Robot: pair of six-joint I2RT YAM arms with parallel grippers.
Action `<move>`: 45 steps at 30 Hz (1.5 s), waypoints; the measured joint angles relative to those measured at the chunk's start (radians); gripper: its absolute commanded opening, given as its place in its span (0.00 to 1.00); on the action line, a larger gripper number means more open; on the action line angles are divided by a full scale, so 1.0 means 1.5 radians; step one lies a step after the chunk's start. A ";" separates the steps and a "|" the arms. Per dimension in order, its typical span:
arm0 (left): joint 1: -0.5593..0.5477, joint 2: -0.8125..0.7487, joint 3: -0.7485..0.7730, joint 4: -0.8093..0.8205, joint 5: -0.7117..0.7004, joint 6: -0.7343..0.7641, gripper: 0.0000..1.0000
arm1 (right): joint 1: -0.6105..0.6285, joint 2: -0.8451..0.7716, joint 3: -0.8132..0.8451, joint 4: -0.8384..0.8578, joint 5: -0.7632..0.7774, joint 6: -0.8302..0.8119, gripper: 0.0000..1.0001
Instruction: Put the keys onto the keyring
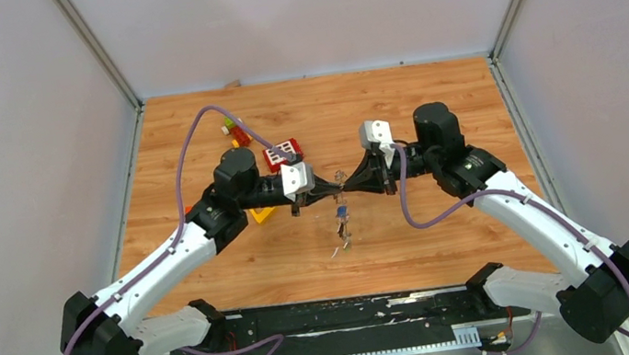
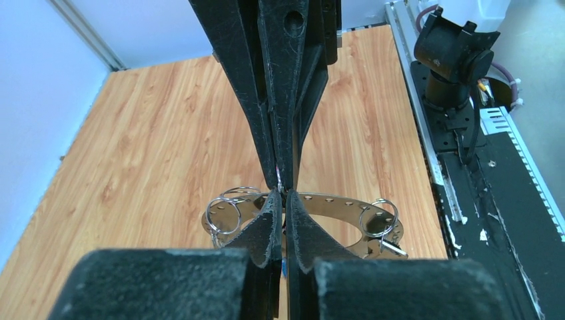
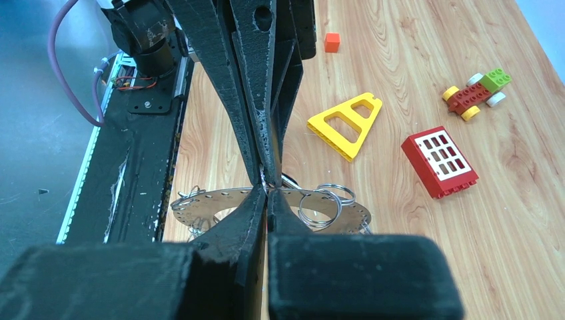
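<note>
The keyring is a flat grey perforated metal ring held off the table between both grippers; it also shows in the right wrist view. My left gripper and right gripper meet tip to tip, both shut on the same spot of its rim. Small wire split rings hang from its holes. A silver key hangs on one of them. In the top view a blue-headed key and silver keys dangle below the fingertips.
A yellow triangular block lies under the left arm. A red window brick, a small toy car and an orange block lie on the wooden table's left half. A black base rail runs along the near edge.
</note>
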 measured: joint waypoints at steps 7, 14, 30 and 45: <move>0.000 0.002 0.000 0.007 -0.007 -0.024 0.00 | -0.001 0.000 0.000 0.001 0.000 -0.003 0.01; -0.002 0.002 0.020 -0.048 -0.050 -0.023 0.00 | -0.001 0.004 0.000 -0.004 0.012 -0.021 0.18; -0.049 0.059 0.285 -0.504 -0.200 0.087 0.00 | -0.001 0.010 0.001 -0.013 -0.025 -0.061 0.36; -0.068 0.132 0.423 -0.691 -0.245 0.026 0.00 | -0.001 0.054 0.023 0.066 -0.112 0.019 0.37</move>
